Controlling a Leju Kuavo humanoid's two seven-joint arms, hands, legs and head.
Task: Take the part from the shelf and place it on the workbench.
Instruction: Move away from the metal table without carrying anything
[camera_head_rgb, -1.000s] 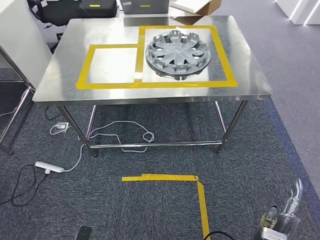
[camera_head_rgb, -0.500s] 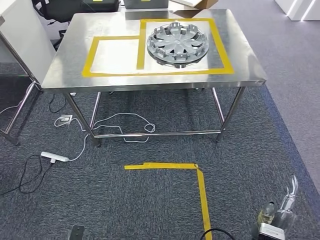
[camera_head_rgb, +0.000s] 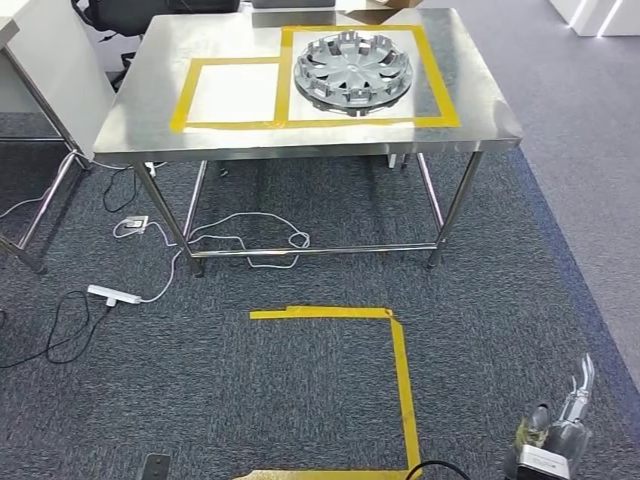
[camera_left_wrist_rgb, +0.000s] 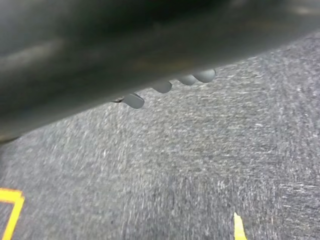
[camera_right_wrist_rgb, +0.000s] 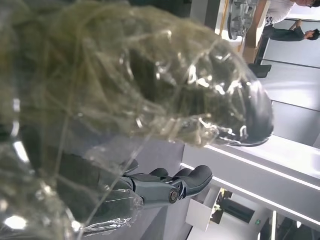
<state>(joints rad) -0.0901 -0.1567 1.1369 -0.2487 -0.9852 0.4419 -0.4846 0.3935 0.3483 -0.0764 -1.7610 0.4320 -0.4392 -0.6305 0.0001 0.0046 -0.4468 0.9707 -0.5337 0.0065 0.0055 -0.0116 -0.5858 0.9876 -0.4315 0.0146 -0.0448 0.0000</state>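
A grey spoked wheel cover (camera_head_rgb: 353, 72) lies flat on the steel workbench (camera_head_rgb: 226, 135), inside the larger of two yellow-taped squares. The smaller taped square (camera_head_rgb: 230, 93) beside it holds nothing. My right hand (camera_head_rgb: 562, 430) hangs low at my right side, far from the bench, above the carpet. In the right wrist view its thumb is wrapped in clear plastic and its dark fingers (camera_right_wrist_rgb: 177, 182) stretch out with nothing between them. In the left wrist view the fingertips (camera_left_wrist_rgb: 162, 87) of my left hand poke out over grey carpet, holding nothing.
Yellow floor tape (camera_head_rgb: 400, 370) marks a corner on the carpet in front of the bench. A white power strip (camera_head_rgb: 113, 295) and loose cables (camera_head_rgb: 249, 240) lie under and left of the bench. A second table (camera_head_rgb: 45, 70) stands at the left. A person (camera_right_wrist_rgb: 286, 30) stands far behind.
The whole picture has shifted: the workbench now sits higher and smaller, and more floor tape shows below, so the camera has moved back. The wheel cover stays put on the bench.
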